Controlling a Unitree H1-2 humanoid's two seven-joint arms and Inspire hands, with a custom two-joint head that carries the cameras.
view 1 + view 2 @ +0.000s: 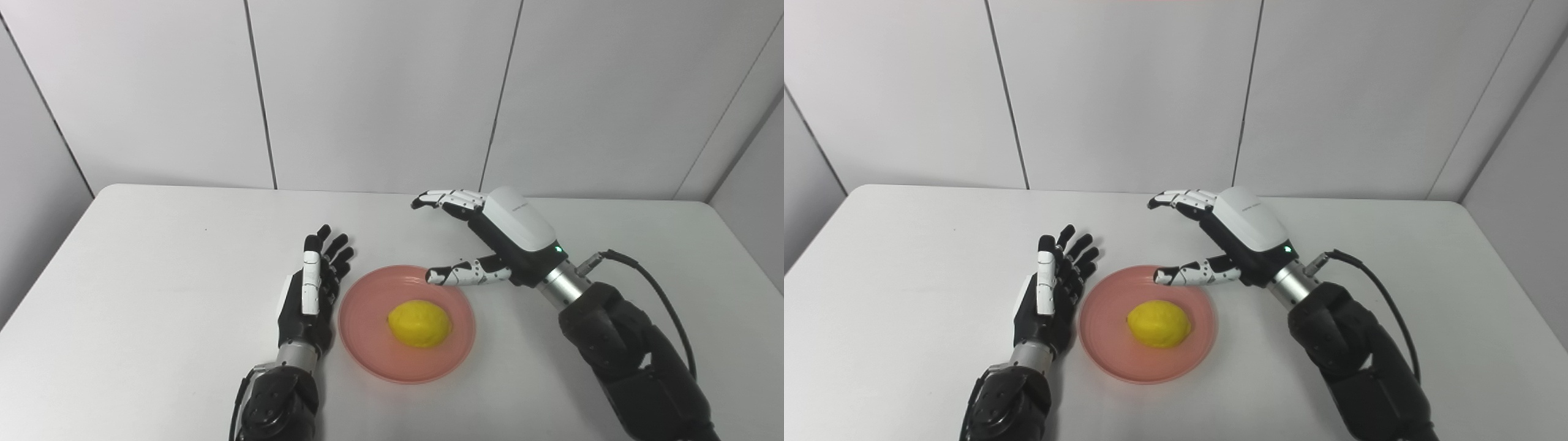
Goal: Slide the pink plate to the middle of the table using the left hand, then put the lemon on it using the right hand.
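Left hand (pixel 309 294) is held on edge, fingers spread, holding nothing, just beside the plate (pixel 367 358). Lemon (pixel 420 324) is sitting on it. I'm seeing the right hand (pixel 499 236) hovering with fingers released, its thumb over the plate's far rim.

I see a white table (pixel 153 294) with rounded far corners, set against pale wall panels. Directly on it, near the middle toward my side, lies a pink plate (pixel 373 358). A tiny dark speck marks the tabletop on the left, well apart from the plate.
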